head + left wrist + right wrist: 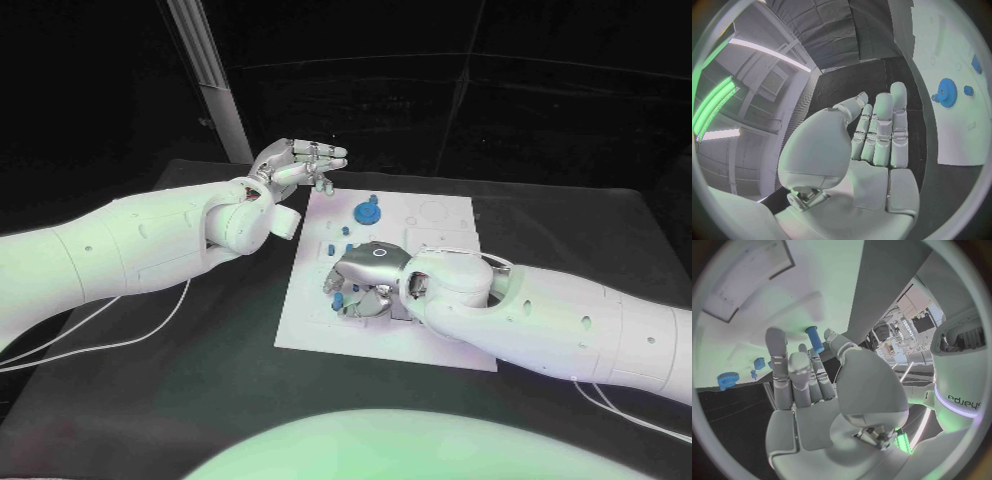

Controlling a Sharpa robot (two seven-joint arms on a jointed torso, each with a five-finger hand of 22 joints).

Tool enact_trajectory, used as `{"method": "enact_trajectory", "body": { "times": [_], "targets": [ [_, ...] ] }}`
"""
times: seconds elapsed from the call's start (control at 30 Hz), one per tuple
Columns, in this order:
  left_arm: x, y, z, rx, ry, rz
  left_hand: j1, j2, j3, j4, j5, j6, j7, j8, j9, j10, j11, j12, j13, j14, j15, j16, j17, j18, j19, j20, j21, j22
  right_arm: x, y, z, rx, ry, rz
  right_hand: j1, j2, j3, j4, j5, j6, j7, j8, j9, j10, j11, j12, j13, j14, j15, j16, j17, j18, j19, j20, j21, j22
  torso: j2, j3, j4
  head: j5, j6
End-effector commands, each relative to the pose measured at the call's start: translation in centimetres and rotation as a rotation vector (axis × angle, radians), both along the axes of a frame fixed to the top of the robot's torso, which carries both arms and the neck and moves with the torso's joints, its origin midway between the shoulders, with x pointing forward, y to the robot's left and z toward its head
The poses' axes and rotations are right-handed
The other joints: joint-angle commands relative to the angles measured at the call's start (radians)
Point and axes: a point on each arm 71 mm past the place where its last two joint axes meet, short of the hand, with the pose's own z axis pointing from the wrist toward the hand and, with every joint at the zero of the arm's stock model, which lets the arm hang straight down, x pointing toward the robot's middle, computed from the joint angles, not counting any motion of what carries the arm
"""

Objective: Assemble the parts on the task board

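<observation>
While the silver left hand is kept empty with fingers apart beside the flat white task board, a small blue cylindrical peg is pinched by the silver right hand.

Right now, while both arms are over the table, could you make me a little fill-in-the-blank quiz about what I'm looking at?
1. The task board is a flat plate coloured ____.
2. The hand lowered onto the board among the small pieces is the robot's ____ hand.
3. The gear-shaped part lying on the board is coloured ____.
4. The left hand is raised beside the board's far corner and holds ____.

Missing words: white; right; blue; nothing
</observation>
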Motion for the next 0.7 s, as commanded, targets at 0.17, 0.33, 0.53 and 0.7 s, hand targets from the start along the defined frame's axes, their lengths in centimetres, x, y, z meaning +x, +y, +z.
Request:
{"method": "enact_trajectory", "body": {
  "times": [0.17,0.33,0.53,0.7],
  "targets": [
    [0.0,0.0,0.1,-0.007,-0.002,-0.013,0.009,-0.003,-0.002,-0.005,0.003,-0.001,0.003,0.004,-0.001,-0.006,0.002,0.005,-0.001,-0.008,0.002,-0.005,-0.001,0.006,0.002,-0.002,-0.004,-0.001,0.1,-0.4,0.9,0.099,-0.060,-0.013,0.021,0.010,-0.056,0.000,0.010,-0.014,0.001,0.006,0.005,-0.040,0.001,0.023,0.002,-0.014,0.001,-0.013,-0.028,0.023,-0.018,0.002,-0.023,-0.030,0.000,0.0016,0.0001,-0.002,0.002],
    [0.0,0.1,0.1,-0.006,-0.001,-0.012,0.008,-0.003,-0.003,-0.006,0.003,-0.002,0.004,0.004,-0.001,-0.009,0.003,0.008,-0.002,-0.010,0.002,-0.005,-0.004,0.006,0.002,-0.002,-0.006,-0.002,-0.2,-1.3,1.6,0.177,-0.080,-0.020,0.035,0.021,-0.084,-0.003,0.022,0.002,-0.002,0.011,0.007,-0.030,-0.002,0.051,0.005,-0.005,-0.002,0.000,-0.020,0.020,-0.004,0.001,-0.008,-0.010,-0.002,0.0006,-0.0005,-0.005,0.004],
    [0.0,0.2,0.1,-0.005,-0.001,-0.008,0.008,-0.003,-0.003,-0.006,0.003,-0.002,0.004,0.004,-0.001,-0.009,0.003,0.008,-0.002,-0.010,0.002,-0.005,-0.004,0.006,0.002,-0.002,-0.006,-0.002,-0.1,-3.8,2.7,0.281,-0.037,-0.083,0.037,0.034,-0.117,0.003,0.033,0.023,-0.005,0.015,0.008,0.017,-0.010,0.098,0.009,0.010,-0.008,0.026,0.004,0.014,0.018,-0.004,0.017,0.024,-0.003,-0.0007,-0.0014,-0.014,0.010],
    [0.0,0.4,0.1,-0.003,0.000,-0.006,0.008,-0.003,-0.003,-0.006,0.003,-0.002,0.004,0.004,-0.001,-0.009,0.003,0.008,-0.002,-0.010,0.002,-0.005,-0.004,0.006,0.002,-0.002,-0.006,-0.002,0.9,-7.4,4.1,0.364,0.093,-0.225,0.040,0.051,-0.129,0.011,0.036,0.077,-0.017,0.038,0.016,0.149,-0.034,0.182,0.036,0.030,-0.024,0.066,0.049,0.004,0.055,-0.014,0.068,0.098,-0.004,-0.0007,-0.0030,-0.030,0.017]
  ]
}}
